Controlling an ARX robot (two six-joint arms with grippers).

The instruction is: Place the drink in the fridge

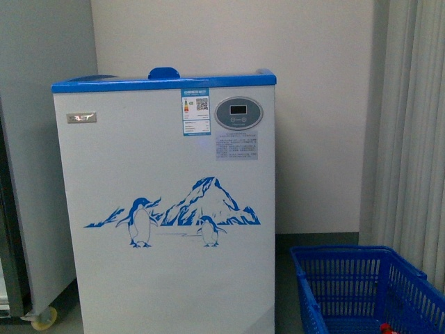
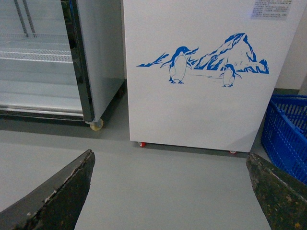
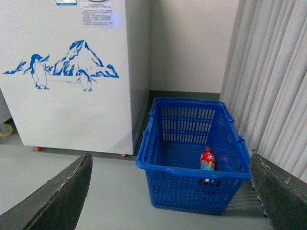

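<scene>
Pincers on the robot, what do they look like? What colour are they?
Each wrist view shows only two fingers per pincer. The left pincer has dark grey, wedge-shaped fingers with rough, chipped edges and pale specks. The right pincer looks the same: dark, tapered and scuffed. No cables or markings show, and the front view shows neither arm.

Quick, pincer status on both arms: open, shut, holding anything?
Left pincer: open, holding nothing.
Right pincer: open, holding nothing.
</scene>
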